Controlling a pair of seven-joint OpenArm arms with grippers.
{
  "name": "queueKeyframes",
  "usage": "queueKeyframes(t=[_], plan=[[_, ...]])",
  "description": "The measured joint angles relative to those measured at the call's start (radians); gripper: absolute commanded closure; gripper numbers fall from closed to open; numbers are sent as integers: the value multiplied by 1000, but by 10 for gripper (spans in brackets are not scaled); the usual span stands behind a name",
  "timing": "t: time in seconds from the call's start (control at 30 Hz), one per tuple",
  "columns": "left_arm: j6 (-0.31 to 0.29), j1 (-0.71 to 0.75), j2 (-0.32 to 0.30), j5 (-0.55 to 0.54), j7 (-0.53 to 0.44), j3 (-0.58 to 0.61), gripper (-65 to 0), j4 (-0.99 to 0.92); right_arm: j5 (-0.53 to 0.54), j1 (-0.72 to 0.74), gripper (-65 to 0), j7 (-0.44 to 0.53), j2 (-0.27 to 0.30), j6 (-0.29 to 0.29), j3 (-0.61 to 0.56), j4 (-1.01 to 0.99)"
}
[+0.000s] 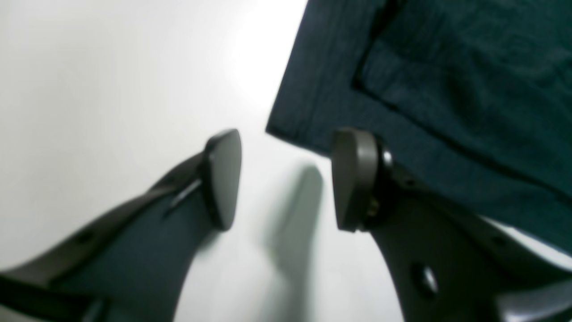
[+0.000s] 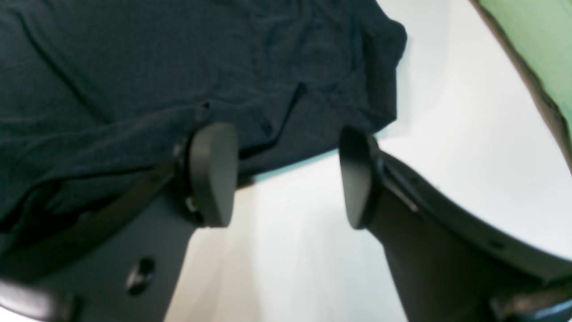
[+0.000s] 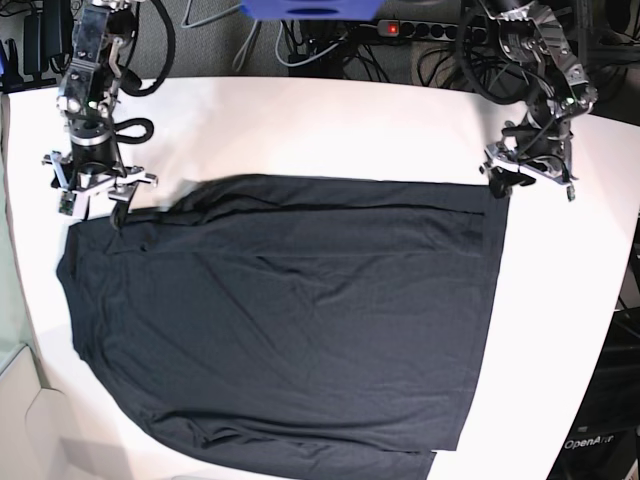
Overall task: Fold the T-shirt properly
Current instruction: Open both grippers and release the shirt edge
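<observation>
Lying spread flat, the T-shirt (image 3: 290,320) covers most of the white table (image 3: 330,120), which suits a fold made by lifting 2 corners together. A narrow band along its 12 o'clock edge already looks doubled over, with a hem line running across the base view, though I cannot tell how deep that layer goes.

Both arms reach down from the 12 o'clock side of the table, wrists bent so the jaws point at the cloth edge. The right gripper (image 2: 286,176) hangs at about 10 o'clock over the rumpled corner, jaws wide apart and empty: one pad sits over fabric, the other over bare table. The left gripper (image 1: 286,179) hangs at about 2 o'clock beside the opposite corner, jaws also apart, nothing between them, with the cloth corner just ahead of its pads.

My guess is that each gripper is placed to straddle its corner for a matched pinch.
</observation>
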Motion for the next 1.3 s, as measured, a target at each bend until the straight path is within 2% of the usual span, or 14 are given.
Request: queueKeyframes(t=[0.13,0.47,0.67,0.73,0.77,0.9,1.17,1.3], plan=[[0,-3,0,0,-8,1,-317,-3,0,-3,-372,0,0,0,0,0],[-17,-45,-1,-29,-135,2,-314,-124,0,-25,-372,0,1,0,0,2],[-19,-58,-1,-40,-144,5,-310,-143,0,-27,-372,0,3,0,2,2],[-14,-57,-5,-36,-147,32,-271,-143,0,-27,-372,0,3,0,2,2],[-14,-57,-5,-35,-147,47,-230,-143,0,-27,-372,0,3,0,2,2],[-16,-58,5,-37,-130,68,-9,-150,0,-27,-372,0,3,0,2,2],[-15,-57,2,-38,-113,68,0,-141,0,-27,-372,0,4,0,5,2],[-16,-54,2,-40,-112,67,0,-140,-1,-18,-373,0,39,0,4,2]])
